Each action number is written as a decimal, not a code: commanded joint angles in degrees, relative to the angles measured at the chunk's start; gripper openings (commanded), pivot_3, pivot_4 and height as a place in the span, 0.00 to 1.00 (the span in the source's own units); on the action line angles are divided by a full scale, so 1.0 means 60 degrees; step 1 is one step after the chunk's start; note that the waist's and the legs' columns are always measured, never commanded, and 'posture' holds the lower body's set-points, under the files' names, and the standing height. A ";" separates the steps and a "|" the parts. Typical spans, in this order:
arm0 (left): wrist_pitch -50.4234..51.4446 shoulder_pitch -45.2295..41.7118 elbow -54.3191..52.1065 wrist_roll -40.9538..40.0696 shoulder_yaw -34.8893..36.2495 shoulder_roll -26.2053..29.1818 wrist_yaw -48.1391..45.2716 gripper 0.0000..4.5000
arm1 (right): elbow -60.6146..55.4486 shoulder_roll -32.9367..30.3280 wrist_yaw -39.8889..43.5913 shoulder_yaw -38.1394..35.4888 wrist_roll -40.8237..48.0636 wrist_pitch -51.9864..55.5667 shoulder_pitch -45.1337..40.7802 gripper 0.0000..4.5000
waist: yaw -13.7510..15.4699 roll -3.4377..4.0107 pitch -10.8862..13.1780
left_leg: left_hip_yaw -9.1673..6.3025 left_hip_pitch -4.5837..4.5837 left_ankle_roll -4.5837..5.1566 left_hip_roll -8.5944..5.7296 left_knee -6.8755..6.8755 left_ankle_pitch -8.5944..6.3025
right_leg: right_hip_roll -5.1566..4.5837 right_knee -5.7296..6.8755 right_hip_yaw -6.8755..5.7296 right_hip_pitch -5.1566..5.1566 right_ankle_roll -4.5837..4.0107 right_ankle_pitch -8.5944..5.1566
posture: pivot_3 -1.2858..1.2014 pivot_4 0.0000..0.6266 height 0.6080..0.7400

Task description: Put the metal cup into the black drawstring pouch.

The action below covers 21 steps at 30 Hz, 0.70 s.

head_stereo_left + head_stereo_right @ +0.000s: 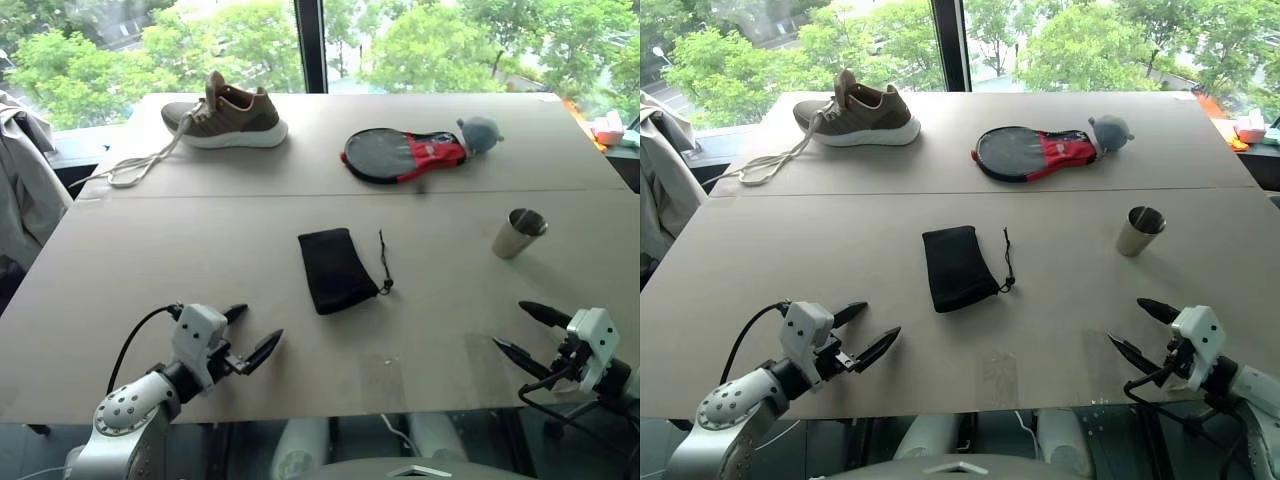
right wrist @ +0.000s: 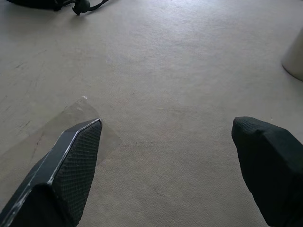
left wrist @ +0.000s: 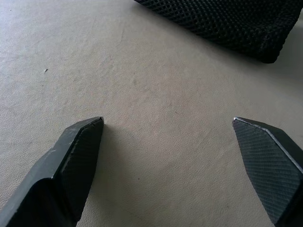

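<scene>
Left eye view: a wide beige table (image 1: 150, 260) runs from the lower edge of the frame to a window at the top, with a seam crossing it just above mid-height. The black drawstring pouch (image 1: 334, 269) lies flat near the centre of the frame, its thin cord (image 1: 384, 262) trailing along its right side. The metal cup (image 1: 519, 233) stands upright at right of centre, well apart from the pouch, with bare tabletop between them.

Beyond the seam, a brown sneaker (image 1: 228, 113) with a white sole sits at upper left, its pale laces (image 1: 140, 165) strung out toward the left edge. A round black-and-red paddle cover (image 1: 402, 155) lies at upper centre-right, touching a small grey soft object (image 1: 479, 133) at its right end. A grey garment (image 1: 25, 190) hangs at the left edge, and a pink-and-orange item (image 1: 606, 128) rests at the far right edge. A strip of clear tape (image 1: 385, 375) is stuck to the table near the lower edge.

The left gripper (image 1: 251, 334) hovers at lower left, fingers spread wide and holding nothing; the pouch lies above and to its right. The right gripper (image 1: 531, 334) hovers at lower right, likewise spread wide and empty, with the cup above it. Nothing stands between either gripper and the pouch or cup.

No brand, label or writing can be read on any item.
</scene>
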 commanded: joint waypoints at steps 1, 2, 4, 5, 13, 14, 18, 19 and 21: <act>0.0362 0.0197 -0.0315 -0.0260 0.0004 -0.0035 0.0083 1.00 | -0.0305 0.0116 -0.0106 -0.0207 0.0085 -0.0082 -0.0158 0.99 | -0.0001 0.0000 0.0000 | 0.0000 0.0000 0.0000 0.0000 0.0000 0.0000 | 0.0000 0.0000 0.0000 0.0000 0.0000 0.0000 | 0.52 0.24 1.00; 0.0403 0.0180 -0.0266 -0.0341 0.0040 -0.0045 0.0042 1.00 | -0.0334 0.0176 -0.0171 -0.0134 0.0077 -0.0045 -0.0230 0.99 | -0.0001 -0.0002 0.0001 | 0.0000 0.0000 0.0000 0.0000 0.0000 0.0000 | 0.0000 0.0000 0.0000 0.0000 0.0000 0.0000 | 0.52 0.24 1.00; 0.0354 0.0092 -0.0102 -0.0367 0.0091 -0.0025 -0.0022 1.00 | -0.0364 0.0256 -0.0214 -0.0068 0.0054 -0.0005 -0.0289 0.99 | -0.0005 0.0000 0.0001 | -0.0001 0.0000 0.0000 0.0001 0.0000 0.0000 | 0.0000 0.0000 0.0000 0.0000 0.0000 0.0000 | 0.52 0.24 1.00; 0.0329 0.0059 -0.0065 -0.0354 0.0101 -0.0004 -0.0033 1.00 | -0.0368 0.0271 -0.0197 -0.0066 0.0028 -0.0023 -0.0287 0.99 | -0.0006 0.0001 0.0001 | -0.0001 0.0000 0.0000 0.0001 0.0000 0.0000 | 0.0001 0.0000 0.0000 0.0000 0.0000 0.0000 | 0.52 0.24 1.00; 0.0392 -0.0161 -0.0070 -0.0417 0.0106 0.0108 -0.0160 1.00 | -0.0375 0.0353 -0.0228 -0.0072 -0.0060 -0.0074 -0.0336 0.99 | 0.0007 0.0000 0.0001 | -0.0001 -0.0002 0.0000 0.0001 0.0000 0.0000 | 0.0001 -0.0001 -0.0002 -0.0001 0.0000 0.0000 | 0.52 0.24 1.00; 0.0366 -0.0184 -0.0053 -0.0396 0.0105 0.0128 -0.0179 1.00 | -0.0373 0.0361 -0.0225 -0.0072 -0.0068 -0.0079 -0.0342 0.99 | 0.0007 0.0000 0.0001 | -0.0001 -0.0002 0.0000 0.0001 0.0000 0.0000 | 0.0000 -0.0001 -0.0002 -0.0001 0.0000 0.0000 | 0.52 0.24 1.00; 0.0297 -0.0209 -0.0105 -0.0377 0.0098 0.0186 -0.0262 1.00 | -0.0377 0.0400 -0.0199 -0.0064 -0.0093 -0.0119 -0.0341 0.99 | 0.0006 -0.0001 0.0001 | 0.0000 -0.0002 0.0000 0.0001 0.0000 0.0000 | 0.0000 -0.0001 -0.0002 -0.0001 0.0000 0.0000 | 0.52 0.24 1.00; 0.0301 -0.0213 -0.0186 -0.0356 0.0068 0.0215 -0.0278 1.00 | -0.0395 0.0409 -0.0200 -0.0060 -0.0091 -0.0112 -0.0344 0.99 | 0.0006 -0.0001 0.0002 | -0.0001 -0.0002 0.0000 0.0001 0.0000 0.0000 | 0.0000 -0.0001 -0.0002 -0.0001 0.0000 0.0000 | 0.52 0.24 1.00; 0.0334 -0.0231 -0.0360 -0.0310 -0.0056 0.0248 -0.0291 1.00 | -0.0468 0.0452 -0.0163 -0.0051 -0.0030 -0.0125 -0.0327 0.99 | 0.0005 -0.0001 0.0002 | 0.0000 -0.0003 0.0000 0.0001 0.0000 0.0000 | 0.0000 -0.0001 -0.0002 -0.0002 0.0000 0.0000 | 0.52 0.24 1.00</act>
